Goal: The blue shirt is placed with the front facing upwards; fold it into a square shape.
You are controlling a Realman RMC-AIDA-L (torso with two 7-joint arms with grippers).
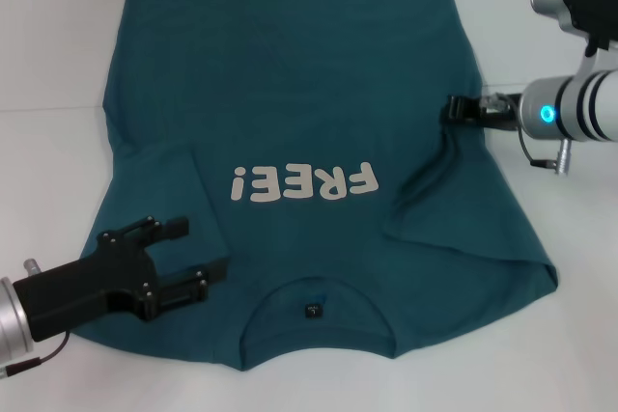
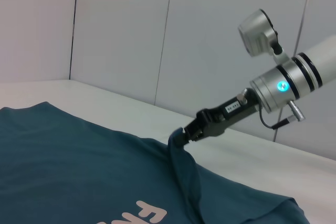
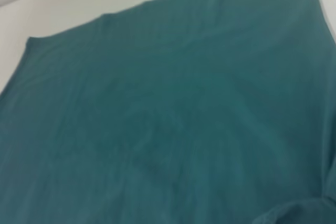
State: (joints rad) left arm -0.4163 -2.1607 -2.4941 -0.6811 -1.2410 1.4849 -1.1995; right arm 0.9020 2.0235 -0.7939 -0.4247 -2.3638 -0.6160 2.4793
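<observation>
White tabletop (image 1: 58, 142) and pale wall panels frame my work. My right gripper (image 1: 454, 109) is clamped on a pinch of the right sleeve (image 1: 439, 166), holding it lifted off the cloth at the shirt's right edge. From there the blue shirt (image 1: 290, 74) spreads leftward across the table, front up, collar (image 1: 314, 311) nearest me, its long axis running away from me. My left gripper (image 1: 179, 260) hovers with fingers apart over the already folded left sleeve (image 1: 159, 185). I judge the right sleeve must travel inward, toward the white lettering (image 1: 301, 181); my right arm is nearer.
</observation>
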